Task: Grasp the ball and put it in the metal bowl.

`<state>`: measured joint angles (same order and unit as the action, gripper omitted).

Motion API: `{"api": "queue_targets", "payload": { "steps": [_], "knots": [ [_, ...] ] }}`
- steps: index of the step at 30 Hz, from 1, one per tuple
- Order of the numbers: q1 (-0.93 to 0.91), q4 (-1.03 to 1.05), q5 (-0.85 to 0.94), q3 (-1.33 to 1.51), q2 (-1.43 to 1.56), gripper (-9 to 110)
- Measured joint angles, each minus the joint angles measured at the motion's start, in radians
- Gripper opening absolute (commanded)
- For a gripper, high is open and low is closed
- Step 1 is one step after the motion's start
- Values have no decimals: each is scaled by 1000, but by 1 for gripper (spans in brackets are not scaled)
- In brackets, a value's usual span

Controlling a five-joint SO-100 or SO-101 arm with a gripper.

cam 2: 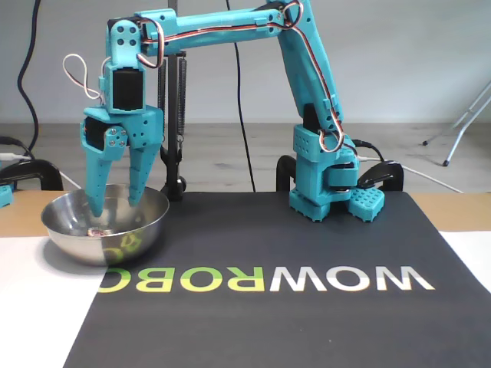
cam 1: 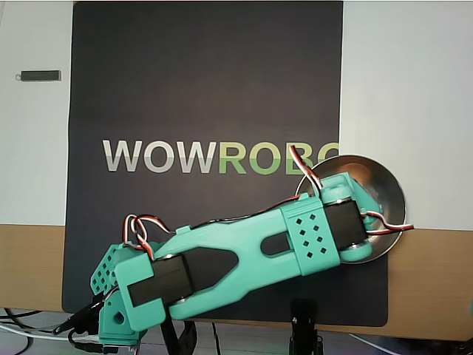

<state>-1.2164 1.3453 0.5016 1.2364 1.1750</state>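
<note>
Fixed view: the teal arm [cam 2: 307,84] is seen reaching from its base [cam 2: 326,192] on the far side of the black mat [cam 2: 307,245] across to the left, with the gripper [cam 2: 115,205] pointed straight down into the metal bowl [cam 2: 146,230]. The two fingers are spread moderately apart, a clear gap being visible between them, and nothing is held. The fingertips are inside the bowl, below its rim. A small pale, pinkish object is seen on the bowl floor just beside the left fingertip; it is taken to be the ball [cam 2: 98,231], though it is too small and too mixed with reflections to be confirmed. The bowl stands at the left edge of the mat, partly on the white surface, next to the last letters of the inverted "WOWROBO" print [cam 2: 265,280].

Overhead view: the arm [cam 1: 244,255] is seen lying diagonally from lower left to the bowl [cam 1: 384,185] at the mat's right edge. The bowl's interior is largely covered by the wrist, so neither ball nor fingertips can be made out here. A small dark bar [cam 1: 40,75] lies on the white surface at far left.
</note>
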Motion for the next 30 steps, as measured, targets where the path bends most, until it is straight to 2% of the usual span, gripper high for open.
{"api": "queue_targets", "payload": {
  "steps": [17,22,30],
  "knots": [
    [0,0,0,0,0,66],
    [0,0,0,0,0,37],
    [0,0,0,0,0,13]
  ]
}}
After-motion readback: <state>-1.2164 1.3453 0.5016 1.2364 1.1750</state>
